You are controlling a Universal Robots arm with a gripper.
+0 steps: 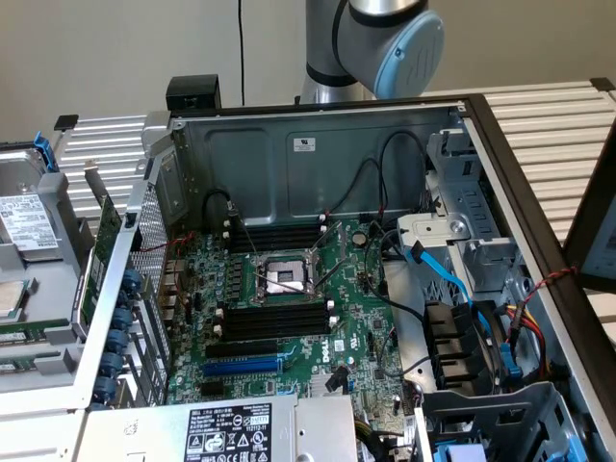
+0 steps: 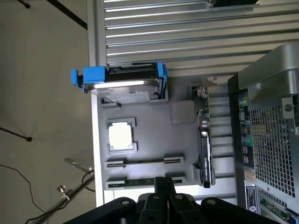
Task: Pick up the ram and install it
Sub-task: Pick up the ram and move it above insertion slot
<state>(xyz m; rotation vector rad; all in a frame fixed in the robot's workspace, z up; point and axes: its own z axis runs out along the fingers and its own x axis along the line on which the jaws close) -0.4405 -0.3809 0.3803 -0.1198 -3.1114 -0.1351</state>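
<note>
The ram (image 2: 133, 182) is a thin green stick lying in a grey holder on the grey parts tray (image 2: 154, 116). My gripper (image 2: 163, 183) hangs above the tray with its black fingers pressed together, shut, holding nothing. Its tips sit over one end of the ram, and I cannot tell whether they touch it. A second stick holder (image 2: 140, 162) lies beside the first. In the exterior view the open computer case (image 1: 318, 144) shows the motherboard with long black memory slots (image 1: 269, 322) near the processor socket (image 1: 284, 279).
On the tray lie a hard drive in a blue caddy (image 2: 124, 81), a square processor (image 2: 121, 136) and a green expansion card with a metal bracket (image 2: 204, 135). The case's perforated rear wall (image 2: 268, 135) rises beside the tray. Cables and blue connectors (image 1: 452, 289) crowd the case on the exterior view's right.
</note>
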